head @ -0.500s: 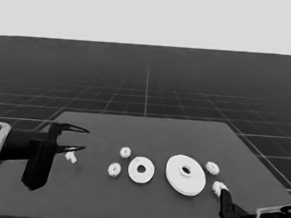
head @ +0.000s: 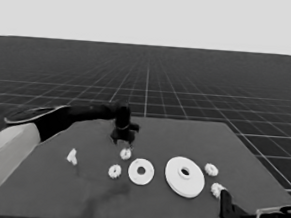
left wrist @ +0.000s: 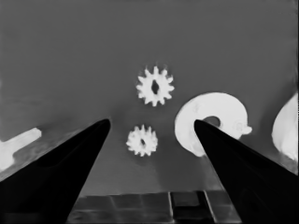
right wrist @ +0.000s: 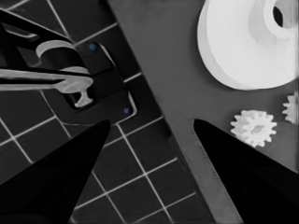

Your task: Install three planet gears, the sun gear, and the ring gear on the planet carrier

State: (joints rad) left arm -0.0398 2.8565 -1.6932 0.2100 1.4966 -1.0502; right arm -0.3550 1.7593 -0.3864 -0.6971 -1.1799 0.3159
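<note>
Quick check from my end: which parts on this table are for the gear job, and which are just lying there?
For the job:
smaller round part
larger round part
four small gears
left gripper, open, above one gear

Lying about:
thin white piece

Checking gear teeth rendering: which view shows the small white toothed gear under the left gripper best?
Left wrist view: the small white toothed gear sits large between the left gripper's open fingers. Head view shows it tiny; right wrist view doesn't show it.

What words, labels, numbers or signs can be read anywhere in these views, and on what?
None: no text, number or sign shows in any view.
The larger round part, smaller round part and gears are plain white.
The table and both arms are unmarked; the left gripper is over a gear, the right gripper parked.
</note>
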